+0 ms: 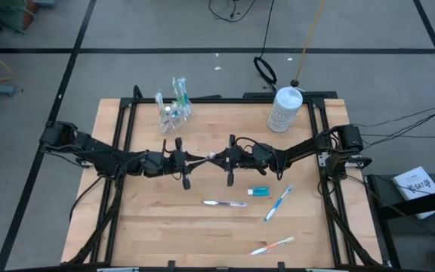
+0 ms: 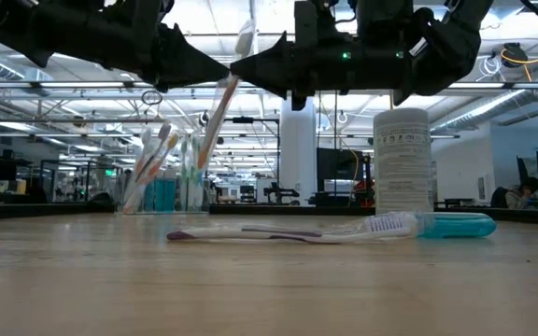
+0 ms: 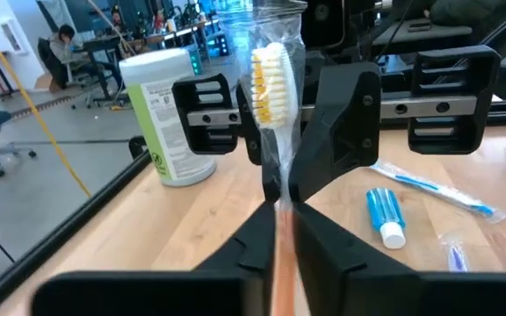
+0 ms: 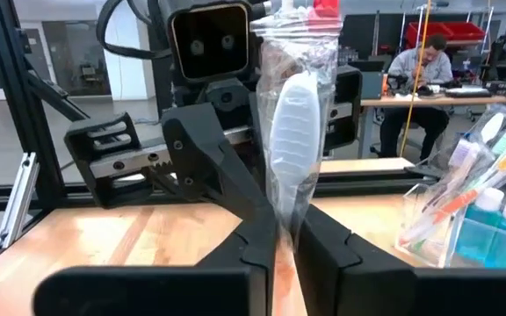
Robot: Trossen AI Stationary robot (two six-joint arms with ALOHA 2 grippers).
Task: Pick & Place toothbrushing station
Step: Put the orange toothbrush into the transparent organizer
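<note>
1. High view: the left gripper (image 1: 195,160) and the right gripper (image 1: 216,157) meet tip to tip at the table's (image 1: 157,227) centre, a wrapped brush (image 1: 206,158) pinched between them. The cup (image 1: 174,112) of brushes stands at about 11 o'clock from the grippers, near the far edge; the white bottle (image 1: 285,109) stands at 2 o'clock. A teal tube (image 1: 258,192) lies at 4 o'clock, a blue brush (image 1: 278,204) just beyond it, a purple-tipped brush (image 1: 225,203) at 5 o'clock and an orange brush (image 1: 272,245) near the front edge.

2. Low view: both grippers hang above the table. The wrapped brush (image 2: 222,98) slants down from their tips, its head uppermost. On the table the purple-tipped brush (image 2: 288,233) lies in front of the tube (image 2: 456,225) and the bottle (image 2: 402,161); the cup (image 2: 162,182) stands behind, at 9 o'clock.

3. Left wrist view: the left fingers (image 3: 235,254) stand narrow on the orange handle; the right gripper (image 3: 275,180) clamps the wrapper just below the bristles (image 3: 269,83). The bottle (image 3: 169,118), tube (image 3: 385,215) and blue brush (image 3: 437,189) lie behind.

4. Right wrist view: the right fingers (image 4: 319,241) close on the brush (image 4: 292,132); the left gripper (image 4: 266,224) faces them. The cup (image 4: 473,215) is at 3 o'clock. A person (image 4: 420,75) sits at a desk beyond.
</note>
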